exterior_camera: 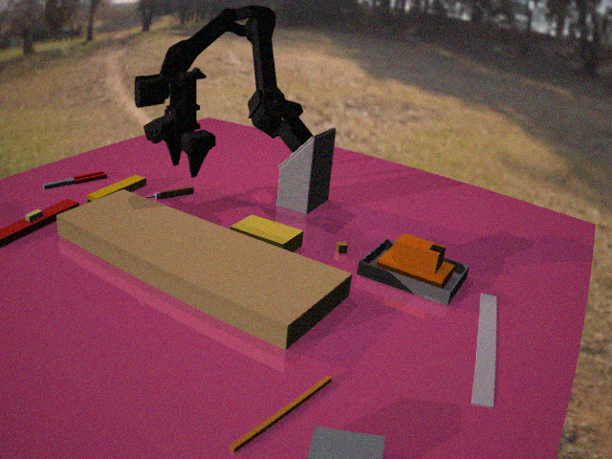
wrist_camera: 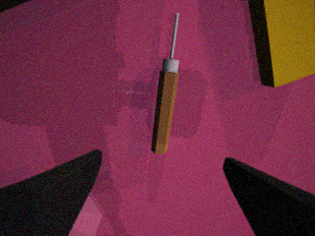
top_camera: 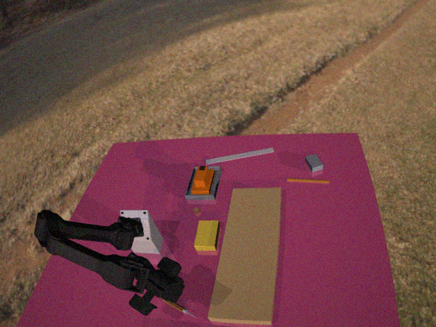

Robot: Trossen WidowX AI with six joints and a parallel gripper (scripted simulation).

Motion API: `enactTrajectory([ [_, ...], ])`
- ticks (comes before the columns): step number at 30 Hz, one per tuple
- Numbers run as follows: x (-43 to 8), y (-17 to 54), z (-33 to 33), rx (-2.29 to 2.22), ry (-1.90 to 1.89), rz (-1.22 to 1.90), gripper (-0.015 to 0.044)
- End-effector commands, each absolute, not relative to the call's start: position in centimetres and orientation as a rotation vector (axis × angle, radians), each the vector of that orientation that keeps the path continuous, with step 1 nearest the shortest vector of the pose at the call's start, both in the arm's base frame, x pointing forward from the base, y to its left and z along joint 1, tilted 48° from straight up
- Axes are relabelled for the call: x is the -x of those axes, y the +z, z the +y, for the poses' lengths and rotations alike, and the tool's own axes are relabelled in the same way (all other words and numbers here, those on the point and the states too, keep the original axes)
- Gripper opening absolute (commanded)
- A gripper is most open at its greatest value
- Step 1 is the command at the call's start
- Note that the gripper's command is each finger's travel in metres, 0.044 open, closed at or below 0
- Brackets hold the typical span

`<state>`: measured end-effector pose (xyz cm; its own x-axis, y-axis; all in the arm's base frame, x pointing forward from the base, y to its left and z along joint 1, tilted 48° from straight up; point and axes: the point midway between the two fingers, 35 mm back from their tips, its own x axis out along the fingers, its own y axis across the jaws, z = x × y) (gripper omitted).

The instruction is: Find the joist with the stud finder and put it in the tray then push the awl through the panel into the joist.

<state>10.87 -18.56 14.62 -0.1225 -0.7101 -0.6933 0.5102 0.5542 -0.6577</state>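
- Your gripper [top_camera: 152, 294] [exterior_camera: 185, 169] [wrist_camera: 163, 159] is spread, pinching nothing.
- In wrist view, awl [top_camera: 177, 307] [exterior_camera: 173, 193] [wrist_camera: 165, 105] lies upper middle; please centre its handle before you close.

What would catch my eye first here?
Probably the bright orange block-shaped device, sitting in a gray tray beyond one end of the long tan panel. Next, the black arm, arching from its pale wedge-shaped mount, its open hand above a wooden-handled awl.
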Motion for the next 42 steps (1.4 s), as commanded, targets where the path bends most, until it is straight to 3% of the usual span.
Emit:
enactTrajectory([
  [1, -10.0, 14.6, -18.6, 0.178, -1.086, 1.327, 0.0440],
  [42, -9.8, 11.2, -21.9, 0.180, -1.088, 1.326, 0.0440],
])
